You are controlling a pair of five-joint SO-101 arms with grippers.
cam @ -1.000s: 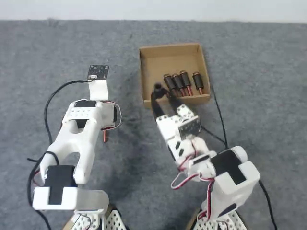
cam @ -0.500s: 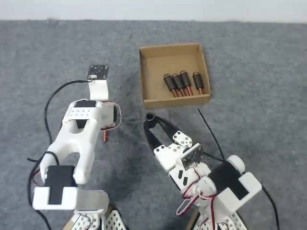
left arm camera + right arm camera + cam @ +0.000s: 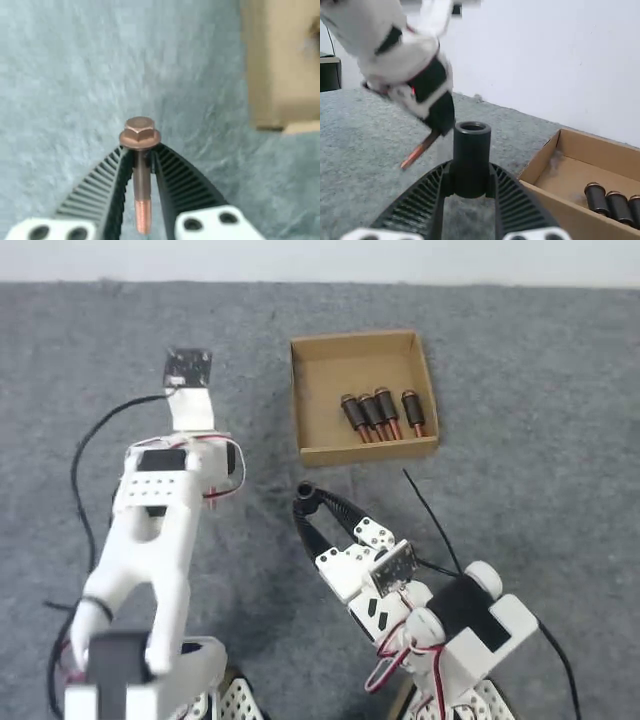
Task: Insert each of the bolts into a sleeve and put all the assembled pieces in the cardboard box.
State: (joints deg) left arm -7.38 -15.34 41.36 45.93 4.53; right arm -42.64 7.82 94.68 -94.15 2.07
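Left wrist view: left end effector [image 3: 141,150] narrowed onto a copper bolt [image 3: 142,185], hex head poking past the ribbed fingertips, threaded end toward the camera, with grey felt-like worktop [image 3: 75,60] and one blurred corner of the cardboard box [image 3: 280,65] beyond. In the high view, that grip hidden beneath the white wrist of the left arm [image 3: 160,510], which stands beside the box and apart from it. Right wrist view: right end effector [image 3: 470,175] clamped around a black sleeve [image 3: 471,150], held upright with the open bore on top; behind it, blurred, the left arm's fingers with the bolt's copper tip slanting down. From above, the sleeve as a small dark ring just short of the box's near wall, not touching it. Four assembled pieces [image 3: 380,415] side by side inside the box, against the wall nearest the arms; from the right wrist, cut off at the frame edge. Thin black cable [image 3: 425,505] trailing over the worktop between right arm and box.
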